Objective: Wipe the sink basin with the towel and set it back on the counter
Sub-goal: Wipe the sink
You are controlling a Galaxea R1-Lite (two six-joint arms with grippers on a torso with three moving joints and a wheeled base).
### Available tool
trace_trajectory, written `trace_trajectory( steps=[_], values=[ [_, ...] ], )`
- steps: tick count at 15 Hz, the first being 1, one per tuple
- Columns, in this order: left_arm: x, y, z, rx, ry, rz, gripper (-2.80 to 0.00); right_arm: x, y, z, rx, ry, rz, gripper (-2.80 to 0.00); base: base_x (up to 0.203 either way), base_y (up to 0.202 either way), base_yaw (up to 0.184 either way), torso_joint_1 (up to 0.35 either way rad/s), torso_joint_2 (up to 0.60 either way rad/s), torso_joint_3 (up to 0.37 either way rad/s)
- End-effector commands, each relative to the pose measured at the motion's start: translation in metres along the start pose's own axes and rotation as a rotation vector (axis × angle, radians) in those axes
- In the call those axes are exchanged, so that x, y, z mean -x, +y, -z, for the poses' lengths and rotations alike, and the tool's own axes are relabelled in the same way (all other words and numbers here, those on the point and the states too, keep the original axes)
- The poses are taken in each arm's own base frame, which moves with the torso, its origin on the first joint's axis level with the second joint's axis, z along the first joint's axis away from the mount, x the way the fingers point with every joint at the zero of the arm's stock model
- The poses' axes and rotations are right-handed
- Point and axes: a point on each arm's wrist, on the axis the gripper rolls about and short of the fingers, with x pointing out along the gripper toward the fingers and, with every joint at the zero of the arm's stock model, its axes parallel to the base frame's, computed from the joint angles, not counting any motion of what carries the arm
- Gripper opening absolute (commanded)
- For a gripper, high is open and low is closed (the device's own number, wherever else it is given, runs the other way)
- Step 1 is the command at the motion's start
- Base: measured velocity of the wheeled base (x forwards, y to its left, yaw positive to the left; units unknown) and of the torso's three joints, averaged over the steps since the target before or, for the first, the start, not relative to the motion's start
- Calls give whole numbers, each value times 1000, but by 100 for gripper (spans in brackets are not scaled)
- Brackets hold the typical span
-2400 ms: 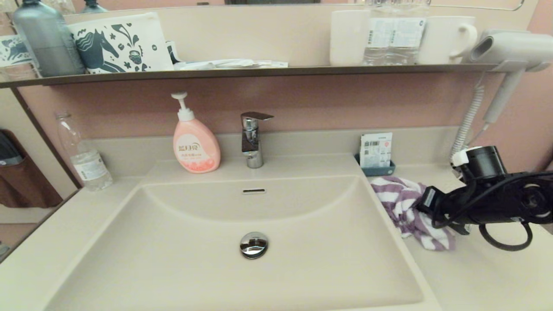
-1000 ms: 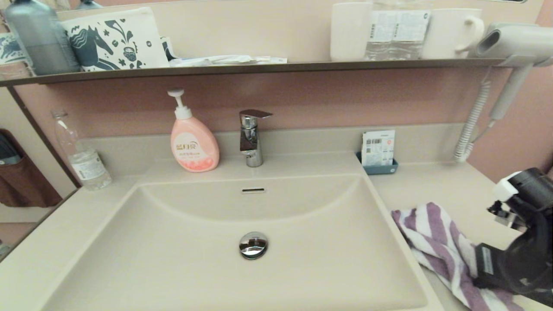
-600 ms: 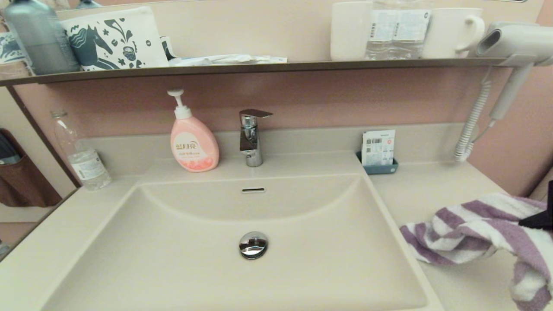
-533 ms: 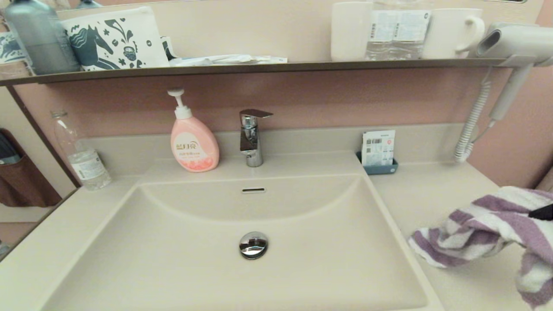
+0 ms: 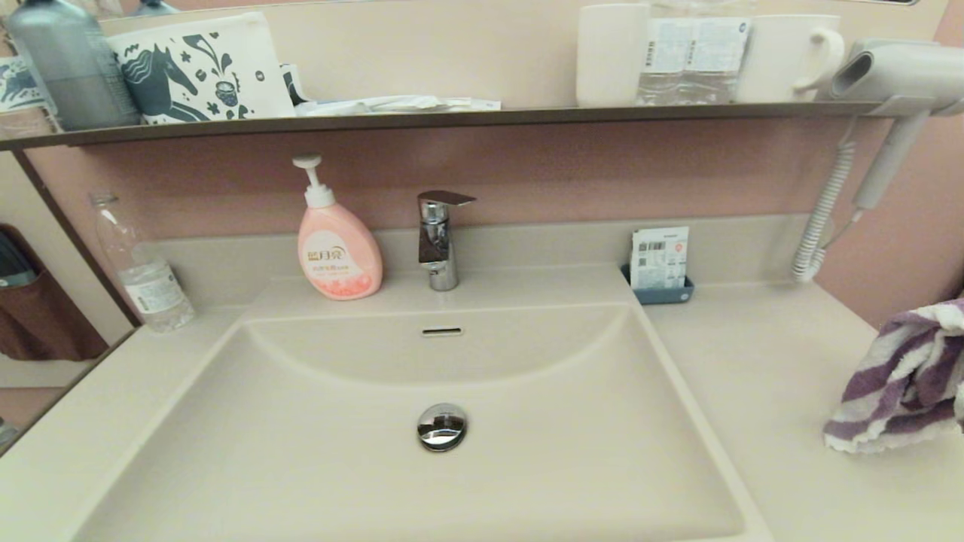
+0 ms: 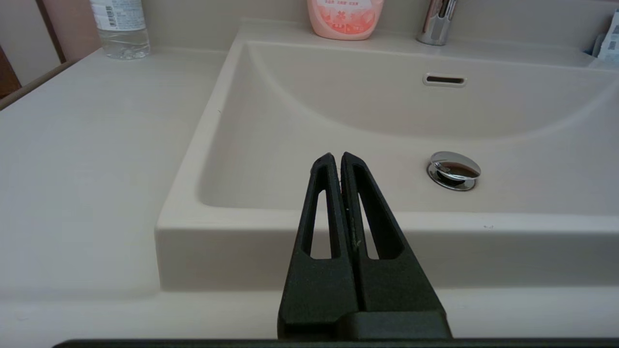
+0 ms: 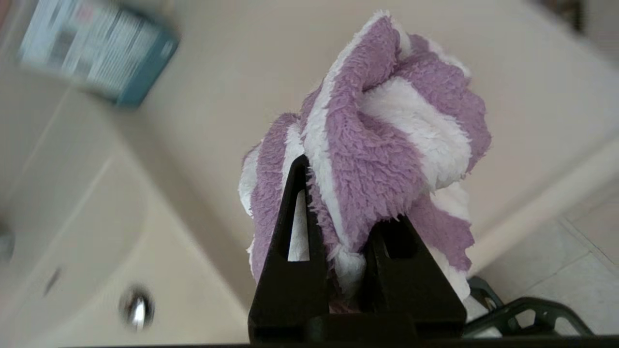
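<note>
Purple-and-white striped towel (image 7: 382,130), cream-beige sink basin (image 5: 316,452)

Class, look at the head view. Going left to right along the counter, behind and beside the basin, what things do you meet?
Clear water bottle → pink soap dispenser → chrome faucet → small blue tray with a card → striped towel, held up by the right gripper.

Pink pump soap bottle (image 5: 338,252): white label with a Chinese brand name, characters not clearly legible. Clear water bottle (image 5: 143,275): label with barcode, text too small to read. Card in the blue holder (image 5: 659,260): codes and print, unreadable
</note>
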Motion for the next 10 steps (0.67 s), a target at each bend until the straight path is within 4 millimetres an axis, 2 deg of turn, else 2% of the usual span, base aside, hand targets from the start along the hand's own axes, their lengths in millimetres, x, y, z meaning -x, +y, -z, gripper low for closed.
trace_trajectory(
  steps=[1,7,10],
  values=[
    [0,0,0,1,-1,-1,-280,-19,4,-7,-11,7,65,-280,0,0,0,0,0,0],
    [0,0,0,1,-1,-1,-280,-81,4,-1,6,105,200,-280,0,0,0,0,0,0],
    [0,0,0,1,-1,-1,-280,-113,12,0,-4,112,216,-280,0,0,0,0,0,0]
  ],
)
